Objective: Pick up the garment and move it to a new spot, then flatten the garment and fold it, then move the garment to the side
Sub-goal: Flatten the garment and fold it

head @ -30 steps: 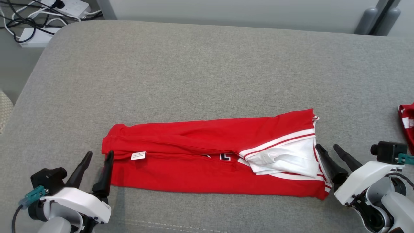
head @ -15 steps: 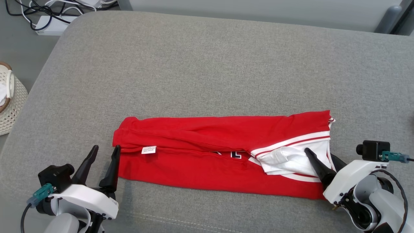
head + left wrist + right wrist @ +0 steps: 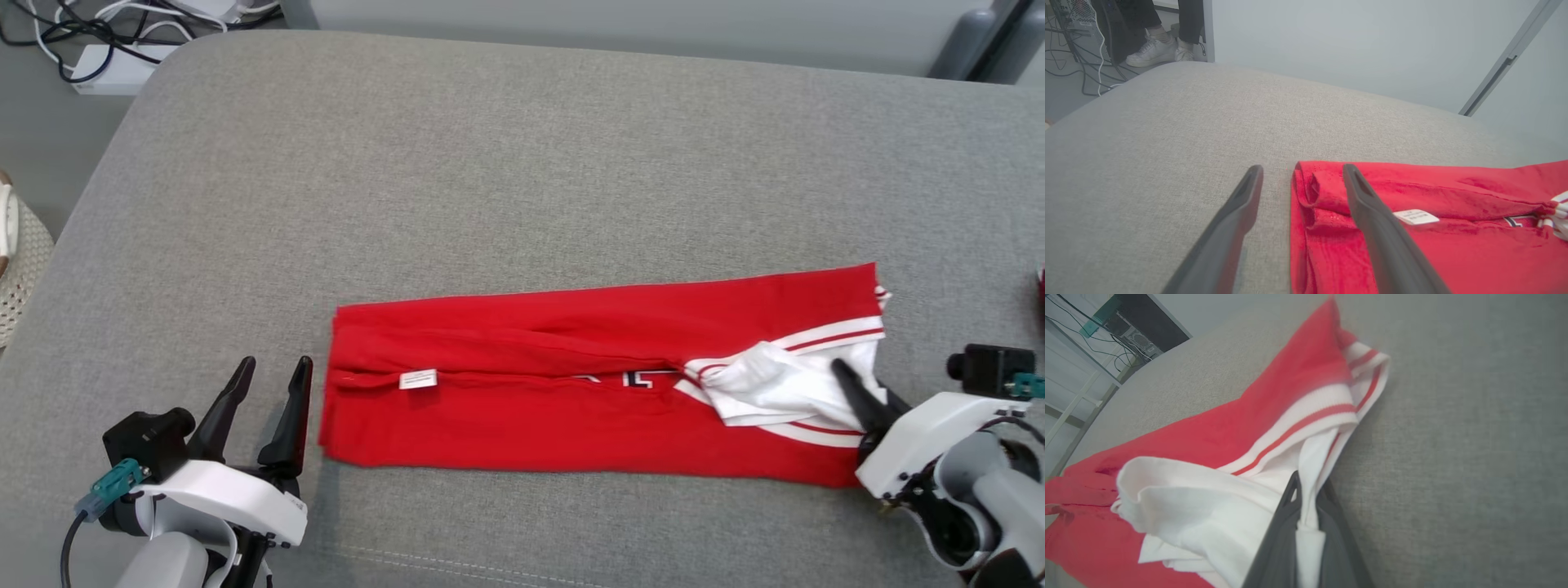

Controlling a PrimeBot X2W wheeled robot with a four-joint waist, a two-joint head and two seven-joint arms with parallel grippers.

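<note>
A wide grey fabric surface (image 3: 522,163) sits before a pale wall (image 3: 620,28); cables (image 3: 49,45) and a white power strip (image 3: 114,69) lie on the floor (image 3: 49,155), a woven basket (image 3: 16,269) alongside.

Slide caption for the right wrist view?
Right gripper shut on the white edge of the red garment, lying on grey cushion.

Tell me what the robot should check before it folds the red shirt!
1. Right claw pinching the red shirt: ok, it is shut on the white part.
2. Left claw gripping the other end: not ok, it is open and pinching nothing.
3. Shirt lying flat: not ok, the white part is bunched up.
4. Room on the grey cushion for folding: ok.
5. How many layers the right claw holds: cannot tell.
</note>
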